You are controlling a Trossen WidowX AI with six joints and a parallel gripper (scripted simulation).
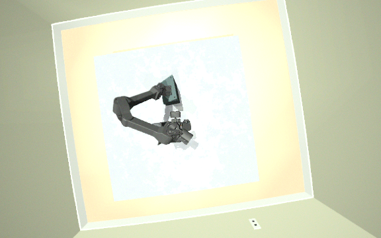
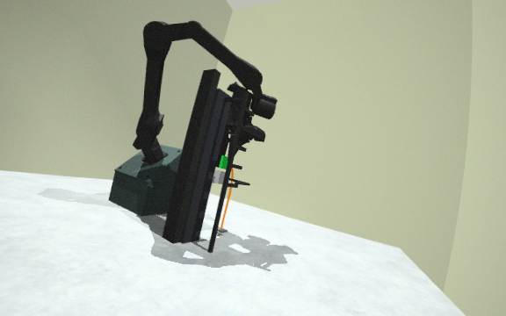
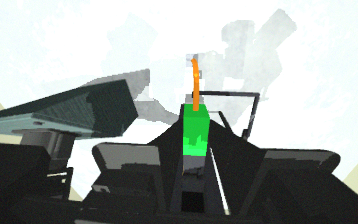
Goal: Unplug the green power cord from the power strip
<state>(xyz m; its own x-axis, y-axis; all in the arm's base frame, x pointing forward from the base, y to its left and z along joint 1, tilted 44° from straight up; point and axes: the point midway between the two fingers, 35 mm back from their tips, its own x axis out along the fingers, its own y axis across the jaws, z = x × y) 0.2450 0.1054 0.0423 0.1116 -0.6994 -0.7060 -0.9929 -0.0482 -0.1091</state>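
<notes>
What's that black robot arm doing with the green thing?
The robot arm has reached down beside the tall black power strip, which stands upright on the white table. Its gripper is shut on the green plug, which has an orange cord coming out of it. The plug sits right against the strip, so it doesn't look pulled out yet.

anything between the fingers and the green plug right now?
Nothing visible. In the wrist view the green plug sits directly between the two dark fingers, with the gripper shut on it. The orange cord runs clear beyond the fingertips.
</notes>
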